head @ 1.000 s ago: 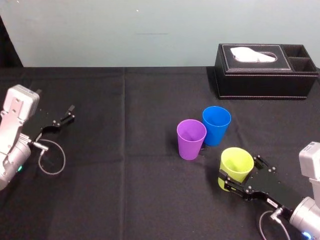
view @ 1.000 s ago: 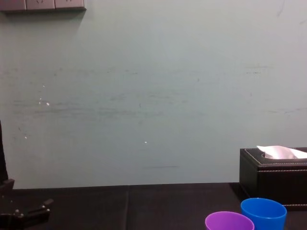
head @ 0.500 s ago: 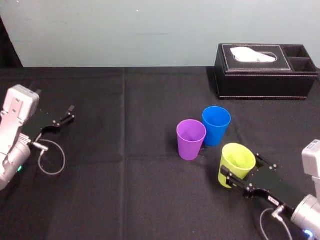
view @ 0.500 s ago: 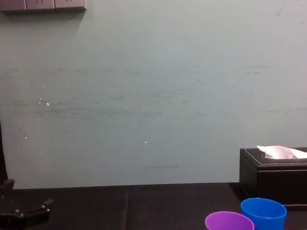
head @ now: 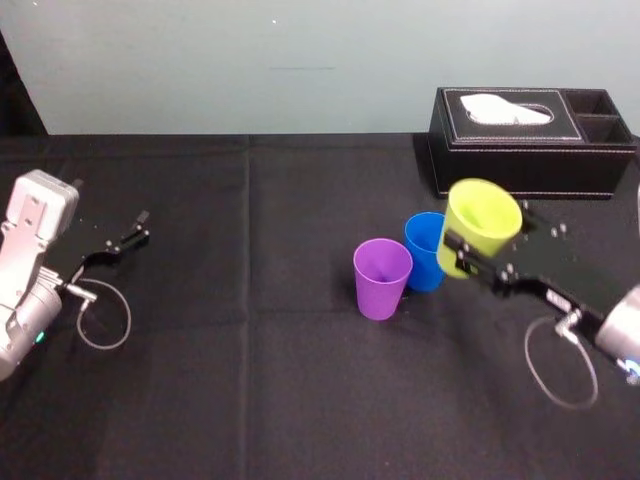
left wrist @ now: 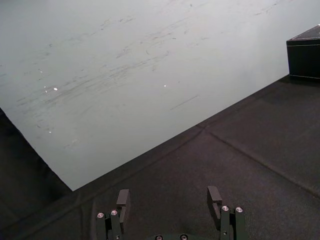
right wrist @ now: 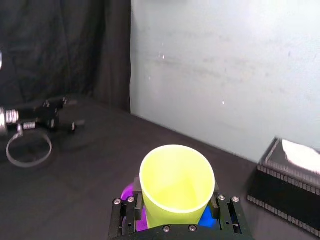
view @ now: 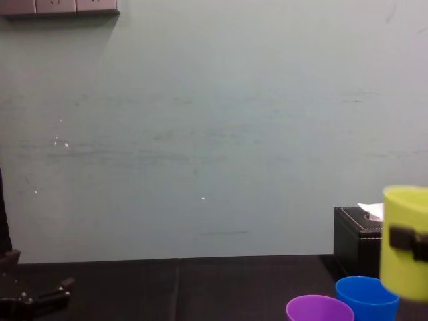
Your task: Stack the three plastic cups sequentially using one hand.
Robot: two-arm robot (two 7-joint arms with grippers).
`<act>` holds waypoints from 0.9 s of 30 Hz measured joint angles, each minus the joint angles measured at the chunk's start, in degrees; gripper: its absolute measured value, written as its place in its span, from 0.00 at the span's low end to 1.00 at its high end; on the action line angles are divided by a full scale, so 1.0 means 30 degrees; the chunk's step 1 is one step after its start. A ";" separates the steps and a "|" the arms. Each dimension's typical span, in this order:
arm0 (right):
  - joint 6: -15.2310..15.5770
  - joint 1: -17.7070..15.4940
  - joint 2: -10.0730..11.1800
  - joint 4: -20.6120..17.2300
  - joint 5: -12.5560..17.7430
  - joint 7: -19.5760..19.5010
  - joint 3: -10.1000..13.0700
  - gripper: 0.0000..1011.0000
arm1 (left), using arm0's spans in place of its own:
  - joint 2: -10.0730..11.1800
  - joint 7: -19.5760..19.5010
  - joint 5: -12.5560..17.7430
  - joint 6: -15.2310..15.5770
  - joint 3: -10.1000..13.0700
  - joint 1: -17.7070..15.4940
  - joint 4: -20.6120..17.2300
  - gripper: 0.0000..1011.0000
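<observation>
While aloft — yellow-green cup (head: 480,225) (rim free)

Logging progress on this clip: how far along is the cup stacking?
Done: no cups nested yet; the purple cup and blue cup stand side by side. In hand: the right gripper holds the yellow-green cup lifted beside the blue one. Left: nesting all three. The left gripper rests open at far left.

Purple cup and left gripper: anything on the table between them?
No. In the head view the black tablecloth between the purple cup and the parked left gripper is bare.
</observation>
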 joint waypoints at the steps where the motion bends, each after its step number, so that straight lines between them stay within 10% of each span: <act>1: 0.0390 0.0536 -0.0057 -0.0015 0.0088 -0.0015 -0.0113 0.73 | 0.0000 0.0000 -0.0001 0.0001 -0.0001 0.0001 -0.0001 1.00; 14: 0.2080 0.4168 -0.0904 0.1627 -0.0774 -0.0858 -0.1931 0.73 | 0.0000 0.0000 0.0000 0.0001 0.0000 0.0001 0.0000 1.00; 27: 0.1962 0.5248 -0.1554 0.3320 -0.1797 -0.1230 -0.2354 0.73 | 0.0000 0.0001 -0.0001 0.0000 -0.0001 0.0001 0.0000 1.00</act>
